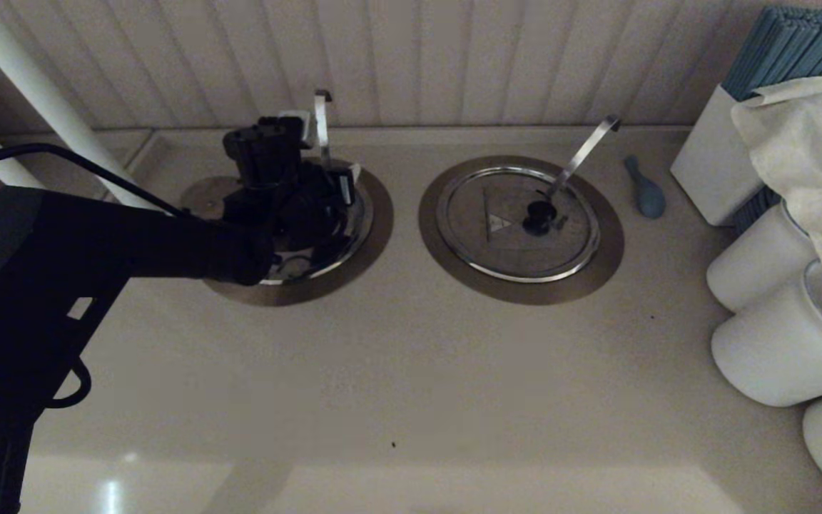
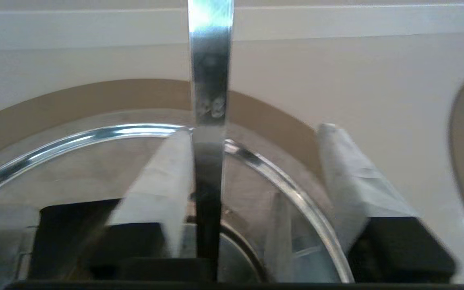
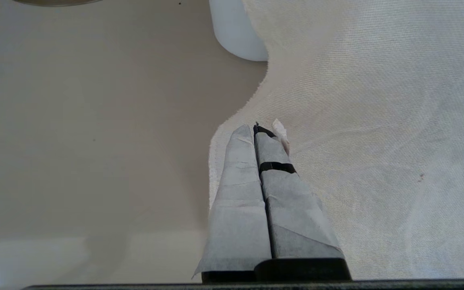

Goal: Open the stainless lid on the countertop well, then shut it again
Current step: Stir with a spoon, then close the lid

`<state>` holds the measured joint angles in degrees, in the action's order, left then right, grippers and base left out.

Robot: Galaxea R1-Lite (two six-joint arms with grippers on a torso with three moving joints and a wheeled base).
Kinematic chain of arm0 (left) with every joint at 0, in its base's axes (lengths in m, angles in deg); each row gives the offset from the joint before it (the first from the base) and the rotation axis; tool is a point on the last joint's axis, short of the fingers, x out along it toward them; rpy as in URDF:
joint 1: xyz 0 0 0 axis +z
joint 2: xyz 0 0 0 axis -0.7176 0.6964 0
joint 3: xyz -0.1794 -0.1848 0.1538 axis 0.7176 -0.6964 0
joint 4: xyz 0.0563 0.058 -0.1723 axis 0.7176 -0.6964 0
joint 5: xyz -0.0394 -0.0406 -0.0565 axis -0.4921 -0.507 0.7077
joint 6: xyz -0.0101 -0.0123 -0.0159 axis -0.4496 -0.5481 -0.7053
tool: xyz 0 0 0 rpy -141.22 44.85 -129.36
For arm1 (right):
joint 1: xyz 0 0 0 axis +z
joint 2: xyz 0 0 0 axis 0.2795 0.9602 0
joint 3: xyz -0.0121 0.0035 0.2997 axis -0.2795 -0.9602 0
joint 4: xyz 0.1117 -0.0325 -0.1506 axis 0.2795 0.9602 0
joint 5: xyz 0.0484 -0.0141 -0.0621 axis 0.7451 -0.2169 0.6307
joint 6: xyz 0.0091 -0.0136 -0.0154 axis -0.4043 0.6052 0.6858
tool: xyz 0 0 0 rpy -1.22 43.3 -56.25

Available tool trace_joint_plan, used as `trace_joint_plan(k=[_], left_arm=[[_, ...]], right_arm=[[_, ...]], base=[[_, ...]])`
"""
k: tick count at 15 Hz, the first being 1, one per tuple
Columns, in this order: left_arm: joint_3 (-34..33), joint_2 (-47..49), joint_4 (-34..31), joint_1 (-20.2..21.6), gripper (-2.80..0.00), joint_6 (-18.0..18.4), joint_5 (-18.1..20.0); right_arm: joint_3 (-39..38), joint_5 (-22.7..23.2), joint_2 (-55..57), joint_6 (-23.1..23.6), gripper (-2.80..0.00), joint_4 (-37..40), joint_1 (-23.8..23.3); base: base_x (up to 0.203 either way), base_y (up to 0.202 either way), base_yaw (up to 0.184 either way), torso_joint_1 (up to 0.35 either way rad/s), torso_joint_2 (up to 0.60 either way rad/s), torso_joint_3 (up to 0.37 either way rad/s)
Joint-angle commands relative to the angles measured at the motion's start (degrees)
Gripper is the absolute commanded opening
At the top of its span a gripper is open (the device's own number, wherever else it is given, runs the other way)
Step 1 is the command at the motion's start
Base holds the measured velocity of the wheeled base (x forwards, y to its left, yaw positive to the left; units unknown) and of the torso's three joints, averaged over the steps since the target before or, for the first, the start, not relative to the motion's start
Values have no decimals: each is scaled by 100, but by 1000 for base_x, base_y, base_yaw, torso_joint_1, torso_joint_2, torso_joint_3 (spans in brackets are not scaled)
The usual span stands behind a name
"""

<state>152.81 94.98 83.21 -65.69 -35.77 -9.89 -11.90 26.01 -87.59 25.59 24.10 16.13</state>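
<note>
Straddling the ladle handle (image 2: 210, 100), the left gripper's fingers (image 2: 159, 181) are spread wide, one just beside the strip, pinching nothing. Left gripper (image 2: 254, 133) hangs low over the stainless lid (image 2: 75, 137), hiding its knob. Lid looks seated flat in the countertop well (image 1: 380, 214), at the counter's back left, shiny rim unbroken. Judgement: lid is down and ungripped; whether the opening is done or yet to start cannot be told. Right gripper (image 3: 262, 129) parked over a cloth (image 3: 377, 121), fingers pressed together.
</note>
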Motion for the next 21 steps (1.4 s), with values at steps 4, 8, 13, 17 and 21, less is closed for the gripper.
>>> trace_joint_plan(k=[4,8,13,17,21], left_arm=[[-5,-49,16,-12,0,-34,-1],[-48,-68,17,-124,0,-26,-15],[-301,-374,-106,-3,0,27,138],[-294,-465,-410,560,0,916,100],[-598,-1368,-903,846,0,556,91]], right_arm=[[0,-3,8,-3,-280,-2,1],[0,-3,9,-3,-280,-2,1],[0,-3,3,-3,-280,-2,1],[0,-3,2,-3,-280,-2,1],[0,-3,9,-3,-280,-2,1]], base=[[0,0,0,0,0,0],[0,0,0,0,0,0],[0,0,0,0,0,0],[0,0,0,0,0,0],[0,0,0,0,0,0]])
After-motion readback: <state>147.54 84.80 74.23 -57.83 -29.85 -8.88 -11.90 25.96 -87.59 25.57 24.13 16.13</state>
